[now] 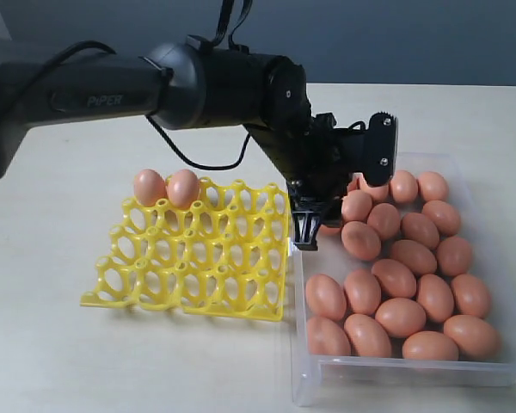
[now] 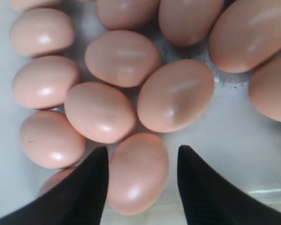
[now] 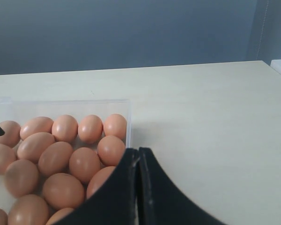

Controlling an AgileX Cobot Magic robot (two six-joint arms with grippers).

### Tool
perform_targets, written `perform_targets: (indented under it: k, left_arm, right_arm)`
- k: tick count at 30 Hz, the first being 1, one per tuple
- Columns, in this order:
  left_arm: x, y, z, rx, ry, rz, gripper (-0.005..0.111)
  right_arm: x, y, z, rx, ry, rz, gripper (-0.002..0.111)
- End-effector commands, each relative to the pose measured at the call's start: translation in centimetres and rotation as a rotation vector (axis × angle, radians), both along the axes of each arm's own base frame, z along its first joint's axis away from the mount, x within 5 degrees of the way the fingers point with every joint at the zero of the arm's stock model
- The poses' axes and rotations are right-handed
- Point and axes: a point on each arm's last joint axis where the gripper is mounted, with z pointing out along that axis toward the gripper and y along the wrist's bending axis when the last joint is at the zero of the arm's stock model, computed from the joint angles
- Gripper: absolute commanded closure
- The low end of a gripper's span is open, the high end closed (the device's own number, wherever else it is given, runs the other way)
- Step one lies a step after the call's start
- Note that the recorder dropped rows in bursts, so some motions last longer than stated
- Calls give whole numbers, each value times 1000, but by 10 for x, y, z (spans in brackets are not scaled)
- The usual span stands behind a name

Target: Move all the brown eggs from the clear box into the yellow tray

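- Our left gripper hangs low in the clear box. Its jaws are spread on either side of one brown egg, not clamped on it.
- Our right gripper is near the box, jaws pressed together on nothing.
- Most eggs lie in the box.
- Two eggs sit in the yellow tray, in its back row.

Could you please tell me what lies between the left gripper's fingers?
A brown egg in the clear box, seen in the left wrist view; the fingers flank it.
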Motion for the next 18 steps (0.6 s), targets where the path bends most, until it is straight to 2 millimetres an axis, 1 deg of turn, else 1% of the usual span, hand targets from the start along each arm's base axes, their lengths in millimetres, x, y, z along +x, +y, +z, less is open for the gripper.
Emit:
perform_targets:
  k: [1,9,16,18]
  left_arm:
    - [2,1,-7,61,19,20,62]
    - [5,0,-17,63,13,28,62]
    - [8,-2,-32,78,21,29,62]
    - [10,-4,-34,78,24,37,62]
  right_arm:
    - [0,0,0,-5,-9,1,109]
    - [0,0,0,-5,-9,1,109]
    - [0,0,0,-5,-9,1,109]
    - [0,0,0,-5,-9,1,109]
